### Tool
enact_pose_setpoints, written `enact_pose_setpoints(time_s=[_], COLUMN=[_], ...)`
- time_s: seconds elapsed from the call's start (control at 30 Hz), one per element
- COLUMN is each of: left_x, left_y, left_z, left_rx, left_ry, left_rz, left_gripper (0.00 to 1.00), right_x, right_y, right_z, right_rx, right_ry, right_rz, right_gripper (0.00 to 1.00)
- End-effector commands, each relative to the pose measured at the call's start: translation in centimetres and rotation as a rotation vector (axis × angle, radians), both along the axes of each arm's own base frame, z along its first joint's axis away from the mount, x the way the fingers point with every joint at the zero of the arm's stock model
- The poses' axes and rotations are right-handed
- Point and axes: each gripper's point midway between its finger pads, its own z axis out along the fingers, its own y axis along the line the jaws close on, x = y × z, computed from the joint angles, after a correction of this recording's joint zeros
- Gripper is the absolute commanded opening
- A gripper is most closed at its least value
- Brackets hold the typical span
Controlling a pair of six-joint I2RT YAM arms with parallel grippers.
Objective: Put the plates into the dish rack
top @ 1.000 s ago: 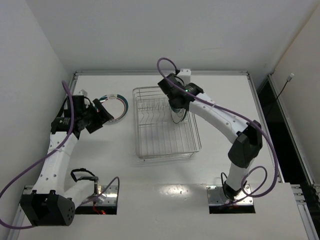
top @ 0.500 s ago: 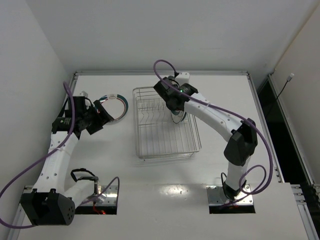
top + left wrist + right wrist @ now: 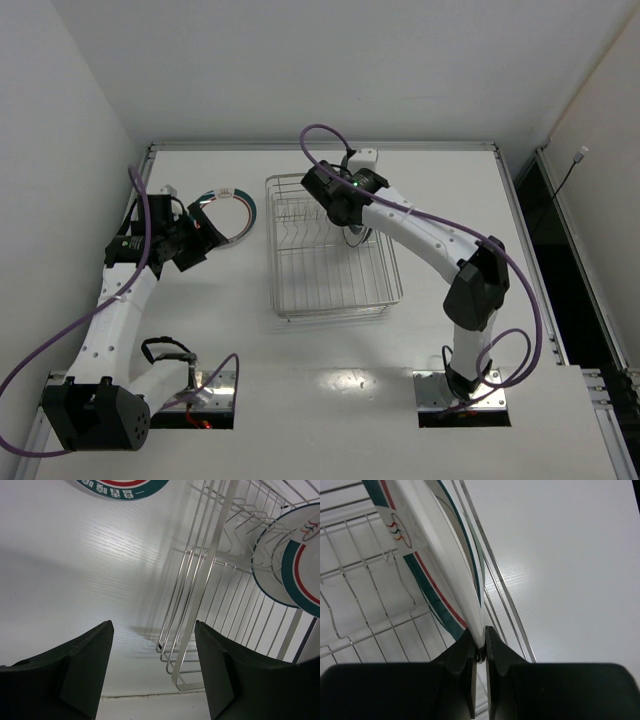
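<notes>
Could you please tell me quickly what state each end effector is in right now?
Left end effector: open, holding nothing.
Right end effector: closed on the rim of a white plate with teal-and-red bands.

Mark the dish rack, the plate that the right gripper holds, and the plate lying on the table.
dish rack (image 3: 331, 313): top external view, near rim wire.
held plate (image 3: 445, 555): right wrist view, white face above the fingers.
table plate (image 3: 238, 217): top external view, white inner face.

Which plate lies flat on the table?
The teal-rimmed plate left of the dish rack, near the left gripper; the others stand inside the rack.
</notes>
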Motion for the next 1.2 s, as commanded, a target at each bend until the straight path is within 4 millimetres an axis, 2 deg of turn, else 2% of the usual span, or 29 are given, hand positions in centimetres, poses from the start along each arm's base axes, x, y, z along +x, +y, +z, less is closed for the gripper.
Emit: enact_pose_setpoints(time_s=[0.0,0.13,0.17,0.27,0.3,0.33,0.37,0.47,0.63,0.73,0.87,1.0,1.17], left_x=[0.1,0.0,0.0,0.1,0.2,0.2,0.2,0.2,0.0,0.1,0.1,0.3,0.9], left_y=[0.3,0.3,0.3,0.2,0.2,0.2,0.2,0.4,0.6,0.8,0.7,0.9,1.6], left_z=[-0.1,-0.5,-0.5,-0.3,-0.5,-0.5,-0.5,-0.5,-1.5,-1.8,-2.0,-2.1,-2.3], left_rx=[0.008,0.008,0.008,0.002,0.001,0.001,0.001,0.001,0.013,0.013,0.005,0.005,0.019], left_ry=[-0.007,0.002,0.002,-0.007,0.002,0.002,0.002,0.002,0.028,0.030,0.029,0.029,0.032], left_rz=[0.006,0.006,0.006,0.000,0.000,0.000,0.000,0.009,0.008,0.017,0.010,0.019,0.042], left_gripper=[0.63,0.63,0.63,0.63,0.63,0.63,0.63,0.63,0.63,0.63,0.63,0.63,0.63], right_x=[0.3,0.6,0.6,0.7,0.8,0.8,0.9,1.0,1.0,0.9,0.8,0.9,1.1], right_y=[-0.9,0.0,-0.4,1.7,1.7,2.2,3.3,3.7,3.1,2.3,2.5,2.6,3.0], right_z=[1.1,0.7,0.3,-1.2,-2.2,-2.4,-3.3,-5.5,-6.9,-6.8,-6.0,-5.1,-2.1], right_rx=[-0.021,0.030,0.014,0.079,0.069,0.084,0.115,0.132,0.115,0.140,0.192,0.216,0.255], right_ry=[-0.045,-0.048,-0.026,0.033,0.066,0.078,0.108,0.177,0.228,0.233,0.221,0.212,0.157], right_rz=[-0.062,-0.043,-0.035,0.027,0.040,0.065,0.097,0.119,0.141,0.130,0.144,0.165,0.195], right_gripper=[0.00,0.00,0.00,0.00,0.00,0.00,0.00,0.00,0.00,0.01,0.04,0.14,0.22])
